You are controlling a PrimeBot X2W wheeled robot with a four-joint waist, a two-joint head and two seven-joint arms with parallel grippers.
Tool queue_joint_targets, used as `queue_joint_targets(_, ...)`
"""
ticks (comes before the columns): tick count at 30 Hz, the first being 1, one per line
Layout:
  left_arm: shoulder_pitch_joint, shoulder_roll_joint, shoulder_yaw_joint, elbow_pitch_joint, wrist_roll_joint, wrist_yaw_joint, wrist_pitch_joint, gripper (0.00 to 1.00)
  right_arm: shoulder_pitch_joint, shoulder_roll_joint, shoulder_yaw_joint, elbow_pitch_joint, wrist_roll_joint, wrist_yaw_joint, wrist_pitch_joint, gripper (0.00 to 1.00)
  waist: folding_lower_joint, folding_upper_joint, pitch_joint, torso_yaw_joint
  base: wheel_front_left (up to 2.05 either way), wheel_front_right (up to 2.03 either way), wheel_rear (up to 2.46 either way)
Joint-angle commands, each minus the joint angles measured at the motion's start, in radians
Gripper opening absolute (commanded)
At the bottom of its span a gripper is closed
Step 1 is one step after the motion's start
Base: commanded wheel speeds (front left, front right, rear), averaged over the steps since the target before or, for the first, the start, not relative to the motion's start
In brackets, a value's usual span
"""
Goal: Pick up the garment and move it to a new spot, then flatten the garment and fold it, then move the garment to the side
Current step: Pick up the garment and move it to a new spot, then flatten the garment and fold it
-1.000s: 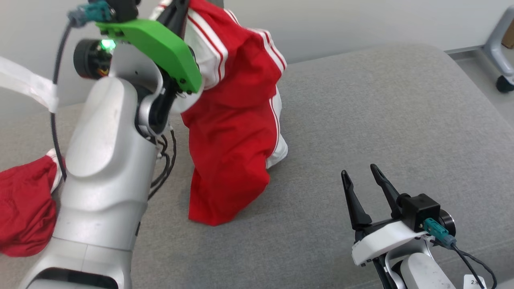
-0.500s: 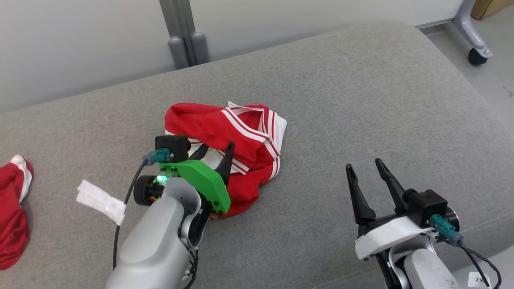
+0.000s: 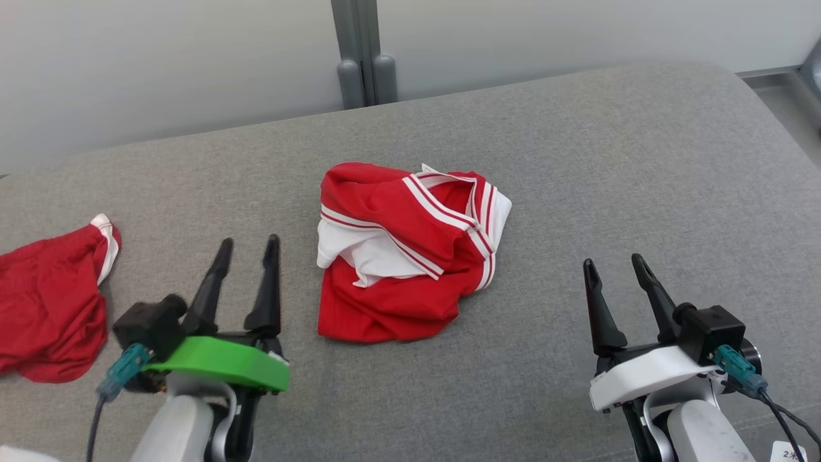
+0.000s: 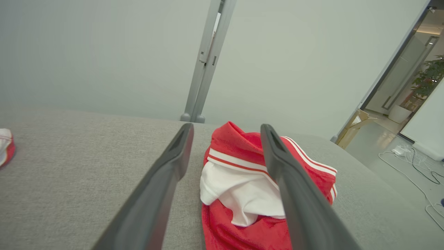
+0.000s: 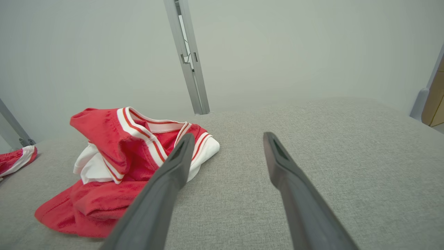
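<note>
The grey cushion carries the crumpled red-and-white garment at its middle, with a second red garment well apart at the left edge. The left pincer stands wide and empty near the garment's left side, and the right pincer, equally wide and empty, is to its right

Text: "2" plus an unclear character | on: white cable tag
</note>
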Motion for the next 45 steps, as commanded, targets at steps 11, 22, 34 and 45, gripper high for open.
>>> queue_joint_targets(11,0.306,0.002,0.229,-0.177,0.185,0.043,-0.003,1.0,0.036,-0.002,0.0,0.004,-0.019,0.0,-0.003,1.0,0.0,0.0,-0.044,0.073,0.0,0.0,0.0)
queue_joint_targets(22,0.357,-0.019,0.276,-0.183,0.233,0.032,-0.003,1.0,0.037,-0.002,0.017,0.017,-0.012,0.0,-0.003,1.0,0.0,0.0,-0.053,0.096,0.0,0.0,0.0)
queue_joint_targets(34,0.322,-0.029,0.26,-0.175,0.252,0.01,-0.003,1.0,-0.162,-0.003,0.222,0.174,0.26,0.0,0.156,1.0,0.0,0.0,-0.029,0.12,0.0,0.0,0.0)
queue_joint_targets(45,0.282,-0.027,0.22,-0.147,0.253,-0.013,0.002,1.0,-0.471,-0.002,0.411,0.561,0.61,0.0,0.143,1.0,0.0,0.0,-0.013,0.204,0.0,0.0,0.0)
